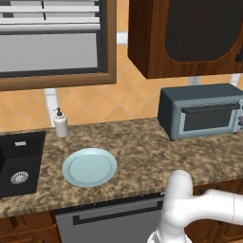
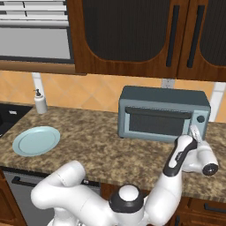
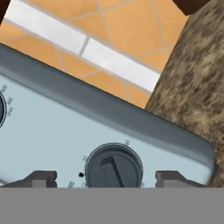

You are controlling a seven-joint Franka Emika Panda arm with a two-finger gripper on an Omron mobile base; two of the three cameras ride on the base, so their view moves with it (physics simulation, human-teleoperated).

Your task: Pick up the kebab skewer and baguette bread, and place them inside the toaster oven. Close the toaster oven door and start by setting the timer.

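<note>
From the left base view, the toaster oven [image 1: 201, 111] stands at the back right of the worktop [image 1: 142, 156] with its door [image 1: 209, 118] shut, and an empty plate [image 1: 89, 166] lies well apart to its left; the skewer and bread cannot be seen on the worktop. In the right base view, the hand [image 2: 194, 131] sits just before the oven's right control panel, near a knob [image 2: 201, 118]. In the hand view, the fingertips [image 3: 41, 178] stand apart, straddling a round timer knob [image 3: 113, 167] without gripping it. The step appears to be setting the timer: the fingers should stay centred on the knob's ridge, close squarely, then rotate without slipping.
</note>
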